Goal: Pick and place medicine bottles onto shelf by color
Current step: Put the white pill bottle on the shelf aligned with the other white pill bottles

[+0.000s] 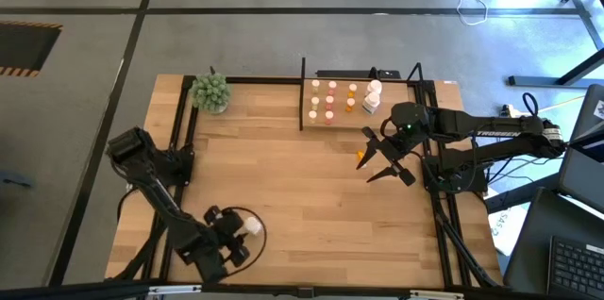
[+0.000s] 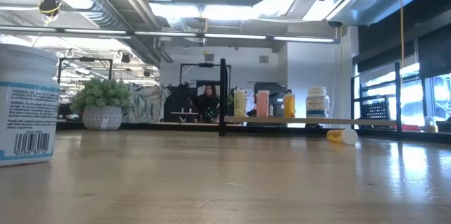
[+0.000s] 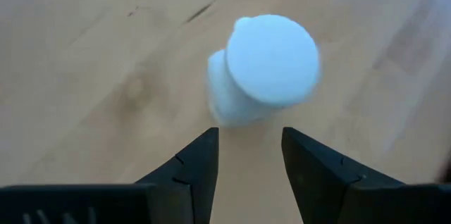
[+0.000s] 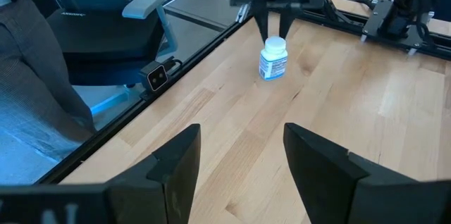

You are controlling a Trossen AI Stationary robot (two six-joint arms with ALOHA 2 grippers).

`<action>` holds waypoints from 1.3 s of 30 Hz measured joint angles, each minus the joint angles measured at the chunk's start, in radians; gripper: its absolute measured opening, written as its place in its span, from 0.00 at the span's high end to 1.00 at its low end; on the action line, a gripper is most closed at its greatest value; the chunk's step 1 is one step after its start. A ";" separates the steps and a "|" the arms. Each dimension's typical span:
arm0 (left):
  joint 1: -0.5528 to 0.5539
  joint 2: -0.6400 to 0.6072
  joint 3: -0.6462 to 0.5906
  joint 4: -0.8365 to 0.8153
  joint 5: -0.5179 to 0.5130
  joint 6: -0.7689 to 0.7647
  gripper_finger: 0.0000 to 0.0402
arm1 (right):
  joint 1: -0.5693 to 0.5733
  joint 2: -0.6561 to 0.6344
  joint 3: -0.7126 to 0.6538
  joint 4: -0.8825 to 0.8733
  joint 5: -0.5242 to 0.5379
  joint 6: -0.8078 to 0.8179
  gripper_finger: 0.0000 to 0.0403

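A larger white medicine bottle (image 1: 251, 227) with a white cap (image 3: 273, 58) and a blue-printed label (image 2: 25, 111) stands upright on the table near its front left. My left gripper (image 1: 236, 236) is open just left of the bottle's cap, its fingers (image 4: 273, 20) apart and touching nothing. The shelf (image 1: 382, 109) at the far right carries several small bottles (image 1: 329, 100) in rows and a larger white one (image 1: 372, 98). An orange bottle with a white cap (image 2: 342, 136) lies on its side in front of the shelf. My right gripper (image 1: 381, 160) hovers open beside it, holding nothing.
A green spiky plant in a pot (image 1: 211, 92) stands at the far left. Black frame rails (image 1: 179, 130) run along the table's sides. Bare wood (image 1: 302, 196) lies between the two arms. A person (image 2: 209, 104) sits far off in the room behind.
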 joint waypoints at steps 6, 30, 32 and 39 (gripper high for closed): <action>0.078 0.076 -0.001 0.118 0.075 0.113 0.63 | 0.000 0.000 0.000 0.000 0.000 0.000 0.49; 0.424 0.094 -0.001 0.457 0.076 0.747 0.63 | 0.000 0.000 0.000 0.000 0.000 0.000 0.49; 0.445 0.094 -0.001 0.480 0.076 0.779 0.63 | 0.000 0.000 0.000 0.000 0.000 0.000 0.49; 0.445 0.067 -0.001 0.495 0.019 0.811 0.63 | 0.000 0.000 0.000 0.002 -0.001 0.102 0.49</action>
